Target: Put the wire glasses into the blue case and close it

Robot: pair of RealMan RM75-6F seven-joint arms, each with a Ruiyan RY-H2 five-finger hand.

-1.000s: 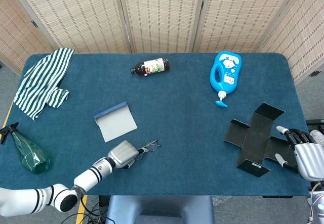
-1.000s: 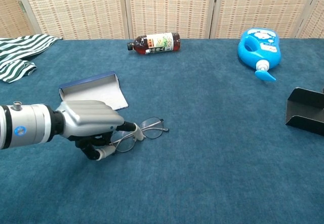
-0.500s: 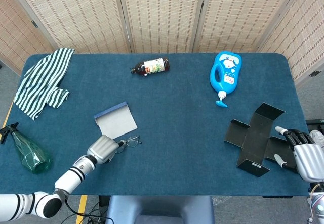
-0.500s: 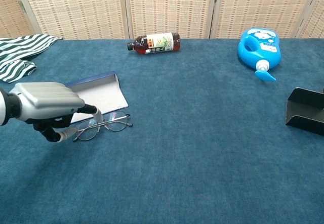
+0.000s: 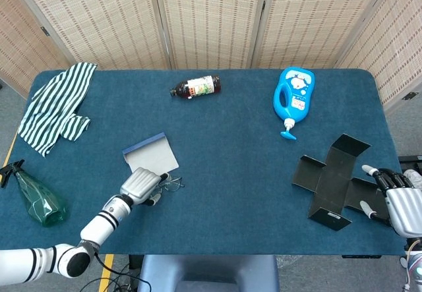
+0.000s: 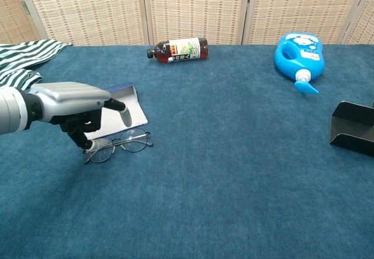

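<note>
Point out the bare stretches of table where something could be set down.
The widest bare patch is mid-table, bordered by the brown bottle, the blue jug, the black tray and the wire glasses. The near strip at centre is bare too. It is crowded around the blue case, where the left robot hand sits.

Bright, even overhead light, soft faint shadows, both views sharp, no glare or blur
</note>
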